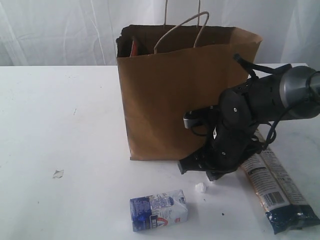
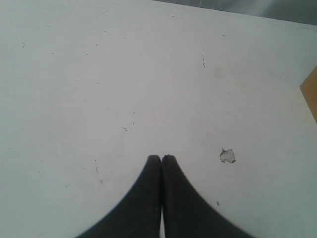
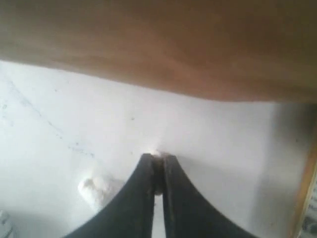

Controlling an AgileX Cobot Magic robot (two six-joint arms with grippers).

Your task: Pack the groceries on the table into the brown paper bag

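The brown paper bag [image 1: 170,100] stands upright at mid-table, and a brown-red pouch [image 1: 135,47] shows inside its mouth. A small blue-white carton [image 1: 159,211] lies on its side near the table's front edge. The long dark-blue-and-cream packet [image 1: 277,187] lies flat at the right. My right gripper [image 1: 212,176] [image 3: 157,157] points down at the table just in front of the bag's [image 3: 163,44] right lower corner, pinched on a small white crumb [image 3: 156,153]. Well left of the bag, my left gripper [image 2: 161,157] is shut and empty over the bare table [image 2: 99,74].
Another white crumb [image 1: 200,187] [image 3: 94,191] lies beside the right gripper, between it and the carton. A small pale scrap [image 1: 58,173] [image 2: 227,155] sits on the left part of the white table [image 1: 60,125]. A white curtain hangs behind.
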